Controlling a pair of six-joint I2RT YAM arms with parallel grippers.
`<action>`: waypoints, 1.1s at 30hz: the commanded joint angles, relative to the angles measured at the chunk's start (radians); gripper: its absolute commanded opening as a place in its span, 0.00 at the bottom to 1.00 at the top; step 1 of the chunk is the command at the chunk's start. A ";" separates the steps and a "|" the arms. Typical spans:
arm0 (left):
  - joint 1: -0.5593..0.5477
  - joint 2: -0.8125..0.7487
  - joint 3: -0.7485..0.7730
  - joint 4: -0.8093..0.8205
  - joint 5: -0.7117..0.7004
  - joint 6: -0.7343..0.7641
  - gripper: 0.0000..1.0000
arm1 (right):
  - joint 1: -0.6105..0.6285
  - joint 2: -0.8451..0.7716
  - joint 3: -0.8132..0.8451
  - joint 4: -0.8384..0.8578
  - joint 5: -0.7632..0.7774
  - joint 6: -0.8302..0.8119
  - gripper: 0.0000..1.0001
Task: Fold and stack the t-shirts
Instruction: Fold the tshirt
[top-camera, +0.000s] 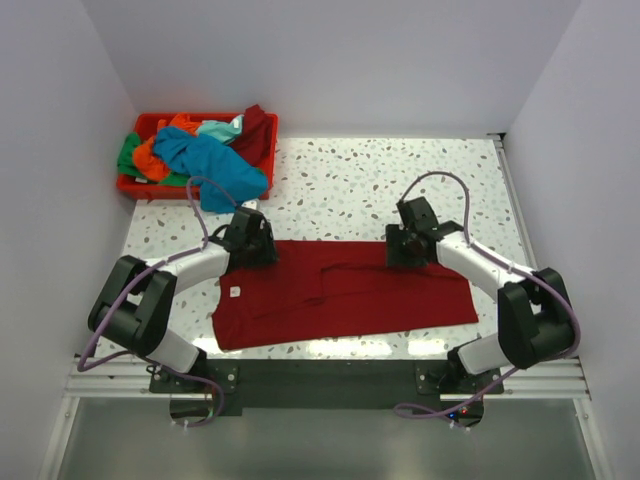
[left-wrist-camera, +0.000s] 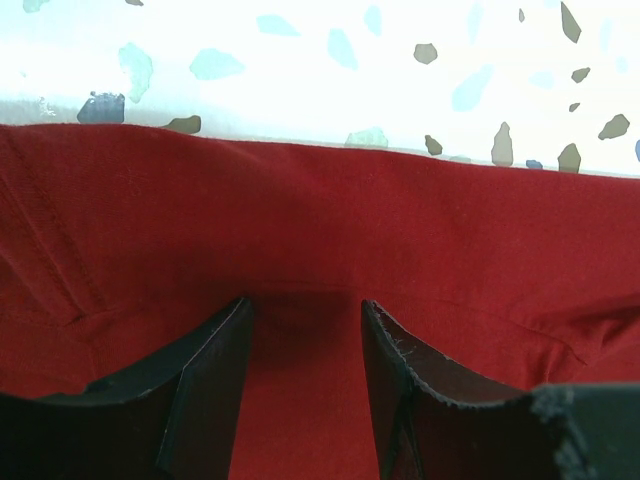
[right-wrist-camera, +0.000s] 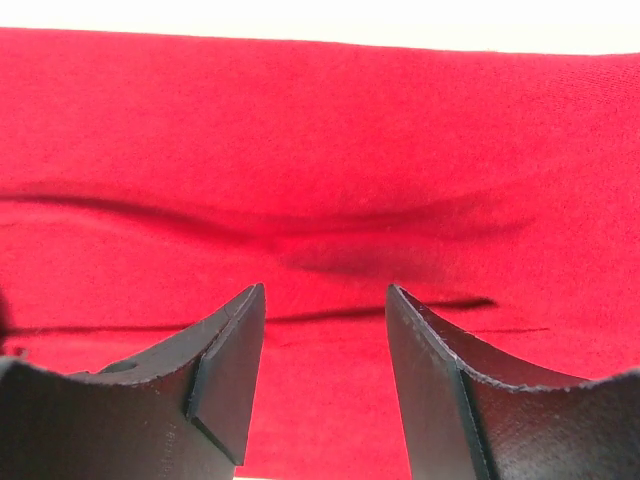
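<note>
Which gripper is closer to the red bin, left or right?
Left. The left gripper sits at the far edge of the dark red t-shirt, just this side of the red bin; the right gripper is on that edge, well to the right.

walls: plain white, three sides | table: white speckled terrazzo | light: bright
</note>
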 joint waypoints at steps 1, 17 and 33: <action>0.008 -0.001 -0.022 -0.006 -0.020 0.004 0.53 | 0.007 -0.062 0.057 -0.027 -0.052 0.006 0.55; 0.008 0.008 -0.016 -0.017 -0.017 0.008 0.53 | 0.185 0.268 0.266 0.094 -0.088 0.032 0.54; 0.008 0.039 -0.017 -0.009 -0.020 0.018 0.53 | 0.222 0.212 0.123 0.113 -0.114 0.068 0.53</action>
